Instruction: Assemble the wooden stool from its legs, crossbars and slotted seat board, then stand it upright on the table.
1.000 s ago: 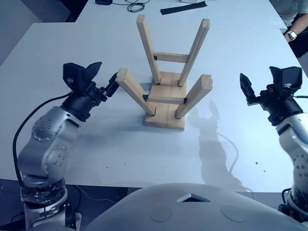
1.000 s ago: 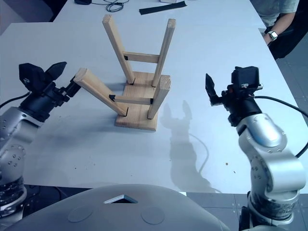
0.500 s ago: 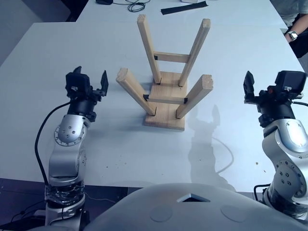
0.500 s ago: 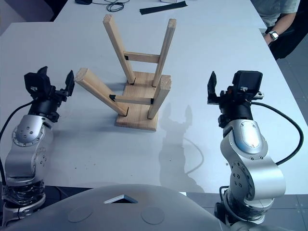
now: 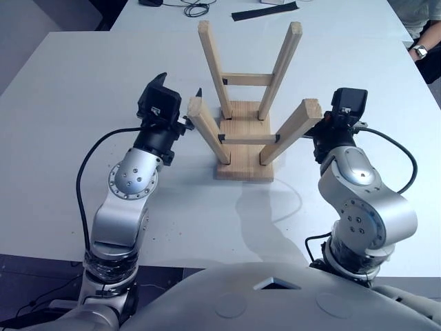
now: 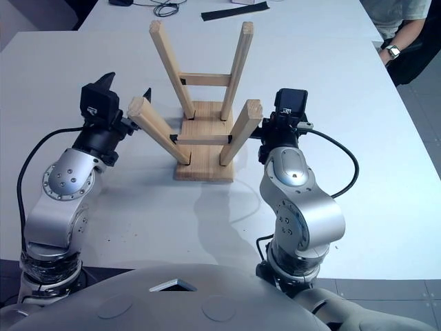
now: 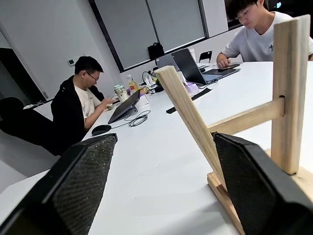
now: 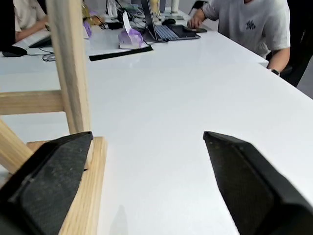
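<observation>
Inverted stool at the centre of the frame, resting on the table with its seat board flat down and four legs pointing up. This attitude presumably lets the legs be pressed into the board from above and gives a broad, stable base while the parts are fitted. One crossbar ties the two near legs and another crossbar ties the two far legs. All joints look seated, so the assembly appears complete and only the turning-over remains. The left gripper, left of centre, sits just beside the top end of the near-left leg. Its fingers are spread with nothing pinched, and whether one fingertip touches the wood cannot be told. The right gripper, right of centre in the eye views, sits close to the near-right leg. Its wrist view shows both pads wide apart and empty, well above the table next to the leg's upper part. The two arms thus flank the near pair of legs, a placement that suits a two-sided grasp for lifting and flipping the stool. The next move would call for closing on both legs evenly. A lopsided pull could lever a leg out of the board or tip the stool sideways.
</observation>
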Controlling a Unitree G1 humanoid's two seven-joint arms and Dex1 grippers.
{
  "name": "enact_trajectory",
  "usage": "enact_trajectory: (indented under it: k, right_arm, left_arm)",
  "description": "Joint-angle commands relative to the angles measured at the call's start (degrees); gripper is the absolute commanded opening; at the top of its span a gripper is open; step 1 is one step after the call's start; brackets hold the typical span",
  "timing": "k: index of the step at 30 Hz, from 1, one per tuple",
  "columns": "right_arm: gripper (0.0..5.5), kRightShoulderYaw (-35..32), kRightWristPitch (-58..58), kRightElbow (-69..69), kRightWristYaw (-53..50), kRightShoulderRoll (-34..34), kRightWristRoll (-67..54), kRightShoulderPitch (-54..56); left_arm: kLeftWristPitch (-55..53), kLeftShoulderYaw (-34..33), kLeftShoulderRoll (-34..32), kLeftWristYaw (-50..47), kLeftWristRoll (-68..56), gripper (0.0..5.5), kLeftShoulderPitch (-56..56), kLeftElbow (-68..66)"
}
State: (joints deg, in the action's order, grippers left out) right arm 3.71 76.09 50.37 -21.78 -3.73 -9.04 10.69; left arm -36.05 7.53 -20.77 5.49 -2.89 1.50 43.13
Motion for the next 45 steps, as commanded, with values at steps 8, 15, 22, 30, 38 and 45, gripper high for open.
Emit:
enact_trajectory:
  k: [8,15,22,30,38,45]
  right_arm:
    - [4.20,-24.8,-8.9,-3.7,14.9,24.5,5.4,-8.0]
    - [4.20,-4.4,-3.1,4.8,16.8,10.7,-1.3,-1.9]
    - [4.20,2.8,3.0,6.1,16.0,4.2,-2.0,0.2]
    - [4.20,1.5,-6.0,-3.9,18.2,10.9,2.7,-3.6]
    - [4.20,-1.8,-24.8,-26.8,20.4,14.8,6.6,1.9]
    - [4.20,-5.4,-36.9,-45.3,19.7,14.9,8.1,9.0]
  left_arm:
    - [8.5,-19.5,-5.4,-0.2,4.8,3.69,-10.6,-13.7]
    - [2.4,-6.5,-0.1,5.2,-0.6,3.69,-12.7,1.1]
    - [-8.3,4.4,2.2,6.3,-2.5,3.69,-6.6,11.0]
    - [-4.7,4.6,-0.3,8.0,-0.6,3.69,-7.6,7.2]
    - [0.2,8.2,1.9,13.6,-4.6,3.69,-3.7,6.3]
    - [3.5,9.7,2.9,15.7,-6.8,3.69,-1.7,4.2]
